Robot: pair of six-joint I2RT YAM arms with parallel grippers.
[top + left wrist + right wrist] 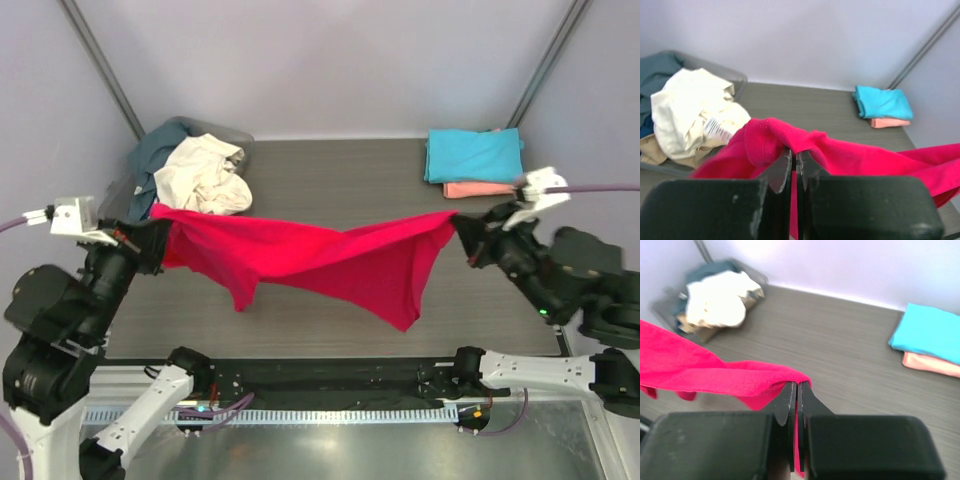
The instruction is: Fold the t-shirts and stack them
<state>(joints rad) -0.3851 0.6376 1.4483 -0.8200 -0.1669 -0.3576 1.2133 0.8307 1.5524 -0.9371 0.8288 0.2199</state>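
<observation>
The crimson red t-shirt hangs stretched above the table between both arms. My left gripper is shut on its left end, and my right gripper is shut on its right end. A folded turquoise t-shirt lies on a folded salmon pink t-shirt at the far right. At the far left, a crumpled cream t-shirt and a slate blue t-shirt lie piled together.
A grey plastic tub holds the cream and blue shirts at the back left corner. The dark wood-grain table runs between tub and folded stack. Slanted frame posts stand against the pale walls.
</observation>
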